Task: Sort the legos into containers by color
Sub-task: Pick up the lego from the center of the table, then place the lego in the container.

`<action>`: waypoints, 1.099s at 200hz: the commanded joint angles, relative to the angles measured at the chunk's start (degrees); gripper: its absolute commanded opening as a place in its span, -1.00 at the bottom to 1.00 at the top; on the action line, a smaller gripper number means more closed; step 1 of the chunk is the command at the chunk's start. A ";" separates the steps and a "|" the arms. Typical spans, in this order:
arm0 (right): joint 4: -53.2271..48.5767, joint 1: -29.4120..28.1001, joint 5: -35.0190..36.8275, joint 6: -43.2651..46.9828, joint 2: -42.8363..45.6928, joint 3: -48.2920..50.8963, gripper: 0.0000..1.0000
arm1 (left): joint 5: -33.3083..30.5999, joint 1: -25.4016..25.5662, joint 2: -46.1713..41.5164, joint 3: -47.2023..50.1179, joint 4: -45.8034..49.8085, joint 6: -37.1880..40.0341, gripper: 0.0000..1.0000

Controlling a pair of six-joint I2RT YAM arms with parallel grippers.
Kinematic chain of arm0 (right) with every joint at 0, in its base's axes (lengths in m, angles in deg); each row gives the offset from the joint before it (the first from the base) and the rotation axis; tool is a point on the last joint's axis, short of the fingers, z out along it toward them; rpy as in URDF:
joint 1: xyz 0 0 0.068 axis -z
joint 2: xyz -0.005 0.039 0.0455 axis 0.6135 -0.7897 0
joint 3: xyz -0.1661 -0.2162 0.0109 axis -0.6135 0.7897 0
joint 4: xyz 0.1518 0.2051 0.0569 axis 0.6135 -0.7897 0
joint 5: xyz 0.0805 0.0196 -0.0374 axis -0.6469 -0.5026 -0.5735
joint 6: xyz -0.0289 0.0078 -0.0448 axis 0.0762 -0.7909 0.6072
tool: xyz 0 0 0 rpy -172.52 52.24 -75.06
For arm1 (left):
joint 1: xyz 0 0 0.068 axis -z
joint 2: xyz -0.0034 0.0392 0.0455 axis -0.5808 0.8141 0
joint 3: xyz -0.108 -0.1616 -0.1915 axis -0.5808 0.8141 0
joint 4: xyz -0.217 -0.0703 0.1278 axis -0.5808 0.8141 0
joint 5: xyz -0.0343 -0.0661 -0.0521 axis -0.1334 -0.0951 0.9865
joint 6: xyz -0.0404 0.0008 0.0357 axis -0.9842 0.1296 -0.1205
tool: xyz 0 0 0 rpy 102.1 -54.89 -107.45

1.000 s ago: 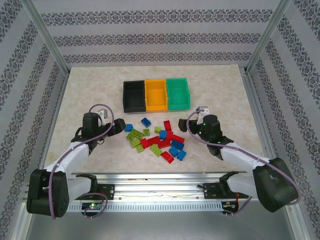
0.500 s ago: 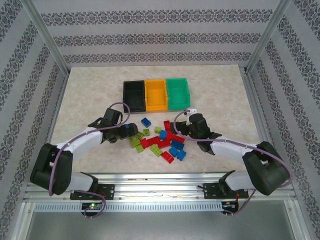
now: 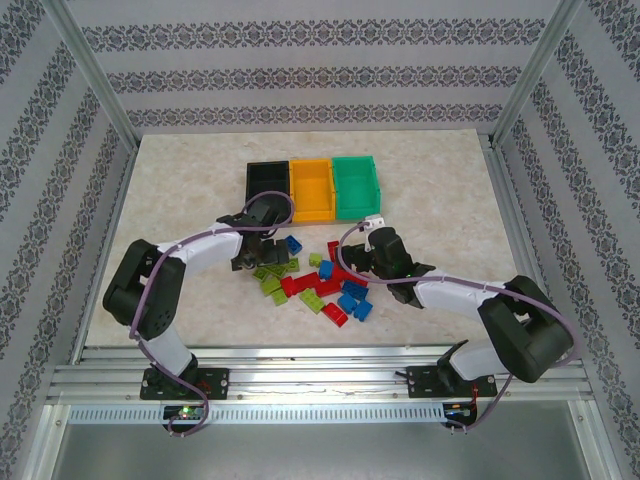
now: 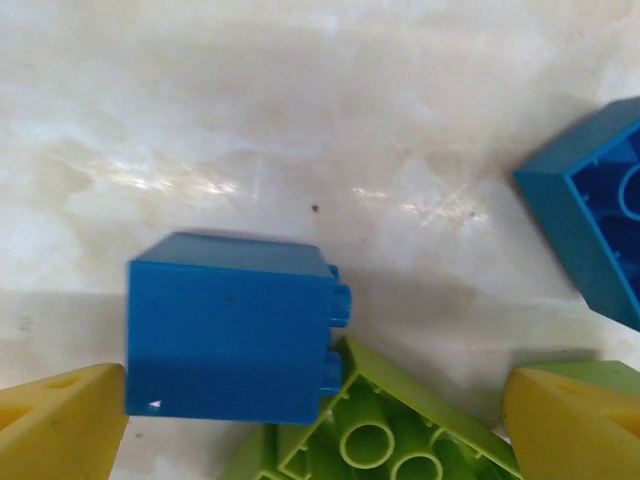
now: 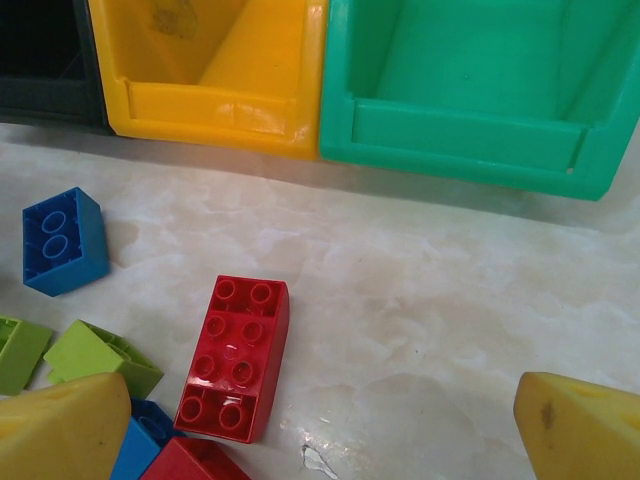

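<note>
Support surface: a flat, beige marble-patterned tabletop (image 3: 180, 200). Three small open-top rectangular plastic containers stand on it at far centre in a joined row: black bin (image 3: 268, 166), orange-yellow bin (image 3: 312, 188), green bin (image 3: 355, 185), left to right. Nearer lies a loose scatter of studded plastic bricks (image 3: 320, 280) in blue, red and lime green, several touching.

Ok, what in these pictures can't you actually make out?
Left wrist view: the lime brick is cut by the bottom edge and partly hidden by the blue brick.
Left wrist view: a second blue brick is cut by the right edge.
Right wrist view: the black bin is cropped by the left edge, its inside too dark.
</note>
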 commanded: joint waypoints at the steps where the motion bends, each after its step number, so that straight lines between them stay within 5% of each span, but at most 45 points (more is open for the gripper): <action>1: 0.18 -0.24 1.22 1.30 -0.42 -1.78 0.97 | -5.78 0.30 -0.50 -2.72 5.20 1.44 0.89; 101: 0.27 -0.23 1.12 1.39 -0.72 -1.89 0.96 | -4.77 -0.72 5.96 -6.52 4.80 2.93 0.43; 139: 0.25 -0.23 0.92 1.17 -0.56 -1.80 0.96 | -4.43 -1.36 3.29 -3.97 3.73 3.07 -0.10; 220: 1.05 -0.21 2.45 0.82 0.77 -0.91 0.96 | -6.73 -2.15 -4.81 -11.75 4.06 8.54 -0.19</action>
